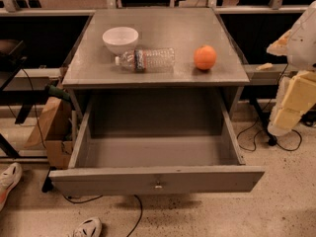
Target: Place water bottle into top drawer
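Observation:
The water bottle [147,59] lies on its side on the grey cabinet top [163,31], white cap pointing left, its dark label band near the neck. The top drawer [155,154] is pulled wide open below the top and nothing lies in it; its flat front panel carries a small metal knob [158,184]. My gripper [279,43] is at the right edge of the view, off the cabinet's right side and well above its top, well right of the bottle. The white and cream arm [298,90] hangs behind it.
A white bowl [120,38] stands just behind the bottle's cap. An orange [205,58] sits right of the bottle. A cardboard box [52,127] and cables lie on the floor at the left, shoes [88,228] at the bottom left.

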`<action>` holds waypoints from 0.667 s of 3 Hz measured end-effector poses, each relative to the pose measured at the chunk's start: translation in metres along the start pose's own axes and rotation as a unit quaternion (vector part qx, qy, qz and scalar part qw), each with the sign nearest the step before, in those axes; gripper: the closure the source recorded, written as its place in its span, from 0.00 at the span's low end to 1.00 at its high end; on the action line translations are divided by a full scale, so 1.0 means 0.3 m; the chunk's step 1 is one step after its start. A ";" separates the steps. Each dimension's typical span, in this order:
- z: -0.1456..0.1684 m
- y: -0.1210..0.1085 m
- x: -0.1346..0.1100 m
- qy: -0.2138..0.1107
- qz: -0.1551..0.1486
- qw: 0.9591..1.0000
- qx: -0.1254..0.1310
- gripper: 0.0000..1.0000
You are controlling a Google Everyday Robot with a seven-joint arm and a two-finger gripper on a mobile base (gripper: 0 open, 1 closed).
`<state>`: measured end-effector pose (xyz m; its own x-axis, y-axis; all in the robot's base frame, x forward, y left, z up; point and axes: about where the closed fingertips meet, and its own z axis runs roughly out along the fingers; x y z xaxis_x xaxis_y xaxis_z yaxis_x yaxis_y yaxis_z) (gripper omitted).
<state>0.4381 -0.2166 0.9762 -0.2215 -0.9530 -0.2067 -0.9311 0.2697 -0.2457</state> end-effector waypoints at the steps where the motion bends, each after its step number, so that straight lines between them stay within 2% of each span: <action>1: 0.000 0.000 0.000 0.000 0.000 1.000 0.000 0.00; 2: -0.021 -0.034 -0.023 -0.028 0.016 0.999 0.012 0.00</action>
<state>0.4474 -0.2138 0.9862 -0.2335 -0.9351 -0.2666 -0.9168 0.3031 -0.2601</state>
